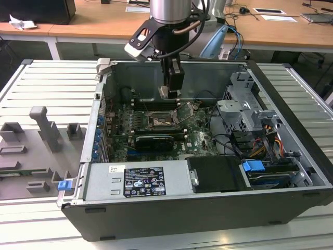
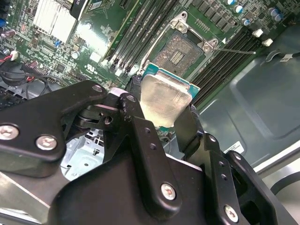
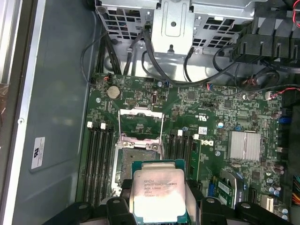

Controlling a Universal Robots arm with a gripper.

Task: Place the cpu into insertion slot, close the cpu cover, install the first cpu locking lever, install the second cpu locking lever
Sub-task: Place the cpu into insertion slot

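Gripper (image 2: 164, 108) up close in both wrist views: black fingers (image 2: 138, 122) set wide apart on two opposite edges of the cpu (image 3: 159, 194), metal lid up, chip hanging free above the motherboard (image 1: 197, 136). Nothing is under the chip, so it's an edge grip only. The insertion slot (image 3: 139, 153) is open and bare. The cpu cover (image 3: 140, 111) is swung back on the slot's far side in the first wrist view, and a thin wire that looks like a locking lever (image 2: 234, 50) sticks out at one corner. In the exterior view the gripper hangs inside the case (image 1: 208, 208), over the far part of the board. The slot (image 1: 162, 121) reads just nearer than the fingertips, but height muddies that, so I can't call the true offset. In the first wrist view the cpu overlaps the slot's near rim, so it is close but not seated. Risks as I judge them: any lateral or rotational offset on the way down puts a chip corner on the contacts and bends them; wrong notch orientation does the same; the edge grip could let the chip tilt or slip; fingers may clip the raised cover, the lever or the memory slots (image 3: 98, 164) flanking the socket.
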